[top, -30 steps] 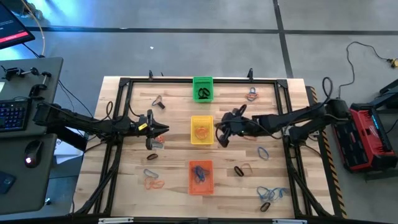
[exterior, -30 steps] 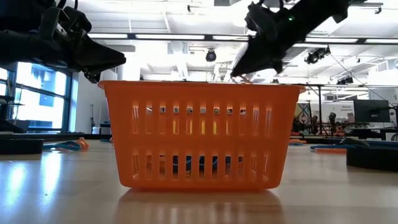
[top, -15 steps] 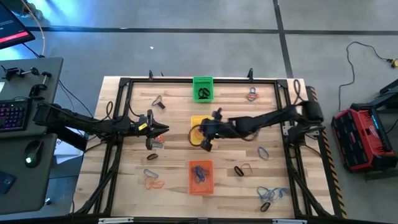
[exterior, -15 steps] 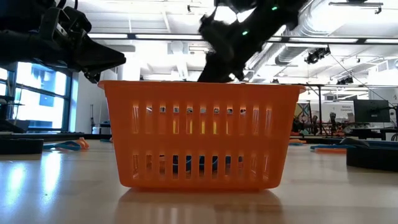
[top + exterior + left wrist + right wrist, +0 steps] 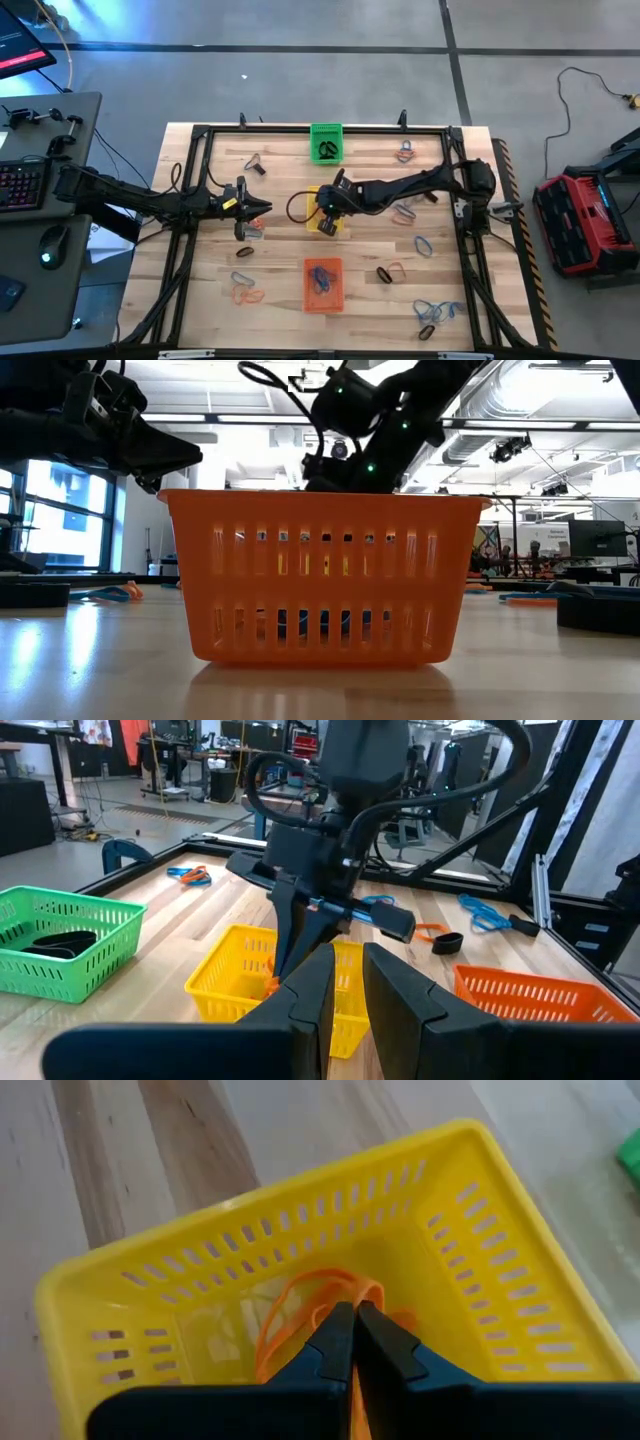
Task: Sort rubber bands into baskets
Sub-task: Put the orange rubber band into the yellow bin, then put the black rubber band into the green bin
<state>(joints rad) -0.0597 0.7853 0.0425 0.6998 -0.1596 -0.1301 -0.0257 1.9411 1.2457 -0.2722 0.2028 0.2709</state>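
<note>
The yellow basket point(image 5: 313, 226) stands at the table's middle, between the green basket point(image 5: 325, 143) at the far side and the orange basket point(image 5: 322, 285) at the near side. My right gripper point(image 5: 326, 214) points down into the yellow basket point(image 5: 480, 1190), shut on an orange rubber band point(image 5: 290, 1315). It also shows in the left wrist view point(image 5: 285, 965). My left gripper point(image 5: 266, 208) waits left of the yellow basket, almost shut, above the table. Black bands lie in the green basket point(image 5: 60, 940), blue ones in the orange basket. My right gripper pinches an orange rubber band between its two fingertips point(image 5: 335, 1330). The fingers come from above and point down into the yellow basket. The band's loops point(image 5: 270, 1330) spread below the tips, inside the basket. Whether they lie on its floor I cannot tell.
Loose bands lie about the table: orange and blue at the near left point(image 5: 245, 290), blue at the near right point(image 5: 437, 312) and right point(image 5: 423, 243), black and orange point(image 5: 390, 272), others at the far corners point(image 5: 255, 163) point(image 5: 404, 152). One lies under my left gripper point(image 5: 250, 232).
My right gripper has gone toward the table's left edge, from beside the yellow basket's right side to over it, and has gone down into the basket. My left arm has kept still.
</note>
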